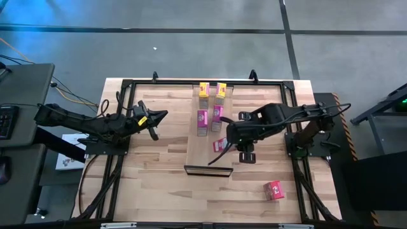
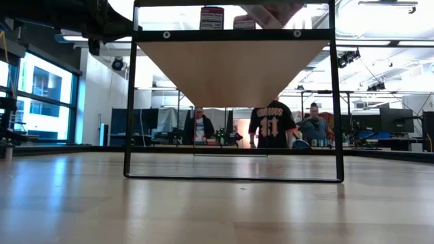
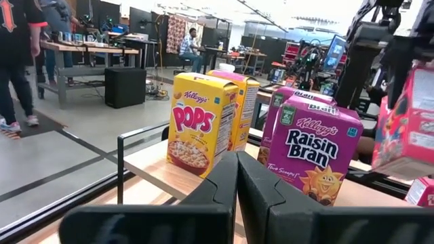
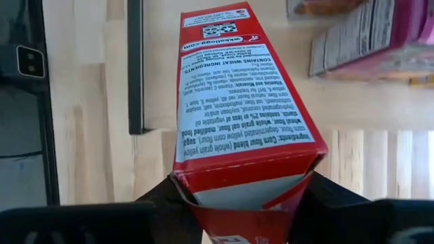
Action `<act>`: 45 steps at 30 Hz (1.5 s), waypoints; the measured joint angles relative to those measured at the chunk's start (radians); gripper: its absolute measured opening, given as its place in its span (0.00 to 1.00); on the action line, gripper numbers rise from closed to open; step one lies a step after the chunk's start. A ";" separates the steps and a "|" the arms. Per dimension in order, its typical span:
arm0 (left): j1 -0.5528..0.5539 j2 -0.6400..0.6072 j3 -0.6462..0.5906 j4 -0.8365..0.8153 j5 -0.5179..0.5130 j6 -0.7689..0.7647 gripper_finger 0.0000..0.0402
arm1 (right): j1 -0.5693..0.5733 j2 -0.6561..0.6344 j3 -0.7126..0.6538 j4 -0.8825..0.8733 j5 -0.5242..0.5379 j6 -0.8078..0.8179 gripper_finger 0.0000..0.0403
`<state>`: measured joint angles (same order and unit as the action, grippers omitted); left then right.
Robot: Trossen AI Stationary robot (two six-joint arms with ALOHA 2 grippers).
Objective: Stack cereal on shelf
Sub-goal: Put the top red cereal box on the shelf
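The shelf (image 1: pixel 205 156) is a pale board raised on a black frame. Two yellow boxes (image 1: pixel 212 90) and two pink-magenta boxes (image 1: pixel 210 117) stand upright on it; the left wrist view shows them as Pops (image 3: pixel 200 122) and Raisin Bran (image 3: pixel 319 152). My right gripper (image 1: pixel 226 142) is over the board's right side, shut on a red box (image 4: pixel 244 122). A second red box (image 1: pixel 275 189) lies on the tabletop near the right front. My left gripper (image 1: pixel 164 115) hovers shut just left of the shelf. My right gripper pinches the red box by its upper end (image 4: pixel 247 203), one finger (image 4: pixel 163 200) on each broad face. The fingers come from above, pointing down. The box hangs lengthwise below them over the shelf (image 4: pixel 159 68). In the left wrist view the box (image 3: pixel 407 129) looks tilted and lifted clear.
The black frame (image 1: pixel 127 86) rings the tabletop, with uprights (image 2: pixel 129 102) at the shelf's front. The shelf's dark front edge (image 1: pixel 208 170) faces the near side, and bare board lies behind it. People stand in the room beyond the table (image 2: pixel 271 125).
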<state>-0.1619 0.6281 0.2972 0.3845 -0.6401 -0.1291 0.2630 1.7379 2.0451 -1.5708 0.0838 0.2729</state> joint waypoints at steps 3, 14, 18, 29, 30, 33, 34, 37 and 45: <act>0.000 0.000 0.000 0.000 0.000 0.000 0.00 | 0.001 -0.005 -0.037 -0.001 0.008 0.017 0.31; 0.000 0.000 0.000 0.001 0.000 0.001 0.00 | 0.000 -0.004 -0.065 0.000 -0.011 0.012 0.31; 0.000 0.000 0.000 0.001 0.000 0.001 0.00 | 0.000 -0.004 -0.065 0.004 -0.011 0.014 0.31; 0.000 0.000 0.000 0.001 0.000 0.001 0.00 | -0.002 -0.004 -0.065 0.018 0.033 0.017 0.31; 0.000 0.000 0.000 0.001 0.000 0.001 0.00 | -0.002 -0.004 -0.065 0.020 0.032 0.018 0.31; 0.000 0.000 0.000 0.001 0.000 0.001 0.00 | -0.002 -0.004 -0.065 0.020 0.000 0.044 0.31; 0.000 0.000 0.000 0.001 0.000 0.001 0.00 | -0.002 -0.004 -0.065 0.021 -0.006 0.052 0.31; 0.000 0.000 0.000 0.001 0.000 0.001 0.00 | -0.002 -0.004 -0.065 0.029 -0.008 0.066 0.31; 0.000 0.000 0.000 0.001 0.000 0.002 0.00 | -0.002 -0.004 -0.065 0.052 -0.006 0.036 0.31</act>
<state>-0.1622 0.6279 0.2974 0.3851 -0.6403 -0.1276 0.2611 1.7344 1.9800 -1.5185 0.0777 0.3090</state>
